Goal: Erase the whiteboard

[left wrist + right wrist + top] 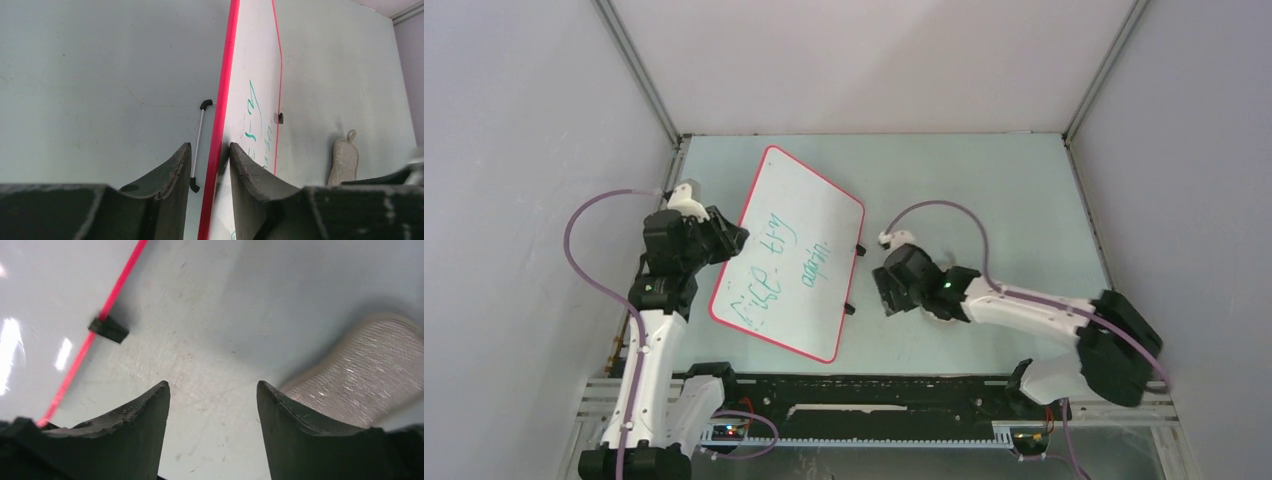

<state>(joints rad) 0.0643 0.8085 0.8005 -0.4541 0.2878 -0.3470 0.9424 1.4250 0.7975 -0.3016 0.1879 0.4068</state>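
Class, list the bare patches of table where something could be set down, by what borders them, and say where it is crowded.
Widest: the table between the whiteboard, back wall and right wall. Also the strip between the whiteboard's near corner and the right arm. Crowded: where the left gripper straddles the rim, and around the right gripper beside the grey pad.

The top view looks down from behind the arms over the whole surface [984, 180]. The wrist views skim low past the left end effector [210, 150] and right end effector [212, 390], sharing the whiteboard [252, 60] rim ahead.

Red-rimmed whiteboard [774, 200] with green handwriting, diagonal, left of centre.
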